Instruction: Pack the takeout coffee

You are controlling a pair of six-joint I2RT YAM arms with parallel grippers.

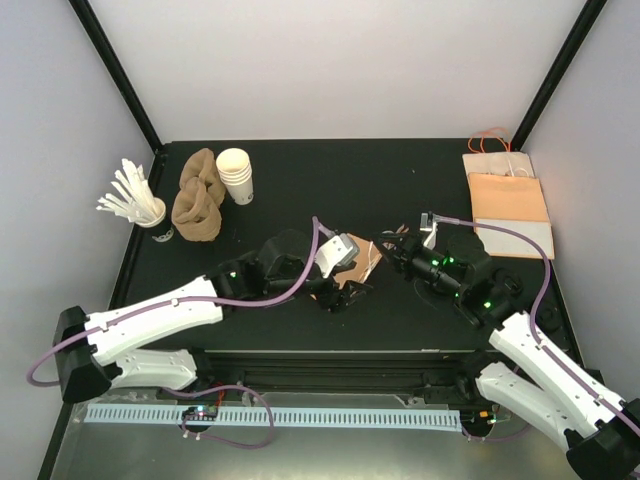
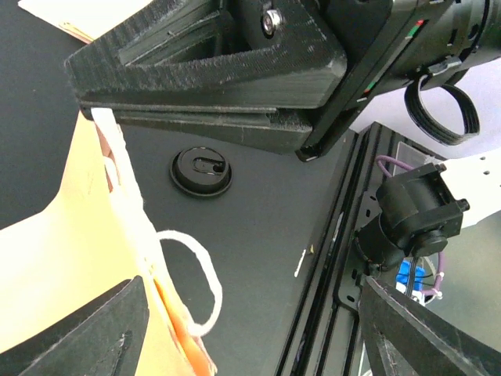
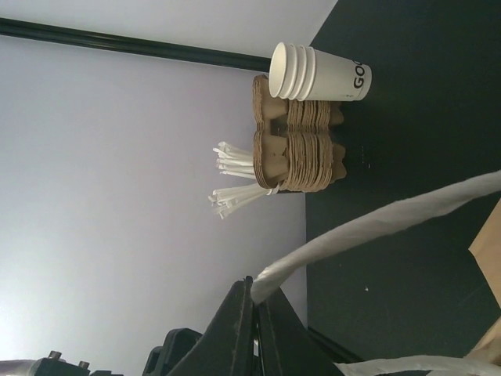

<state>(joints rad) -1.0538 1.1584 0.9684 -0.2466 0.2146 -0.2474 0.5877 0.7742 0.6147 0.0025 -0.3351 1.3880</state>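
The right gripper (image 3: 252, 286) was pinched tight on the white handle (image 3: 376, 223) of the brown bag (image 2: 55, 258). The left gripper (image 2: 254, 321) had its fingers wide apart beside the bag. A loose black lid lay on the table (image 1: 300, 190) near the front edge.

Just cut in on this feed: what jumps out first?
At centre, the right tool is clamped on the white handle of the brown paper bag, the left tool open alongside. A loose black lid lies on the table beside the bag. Stacked white cups sit far left.
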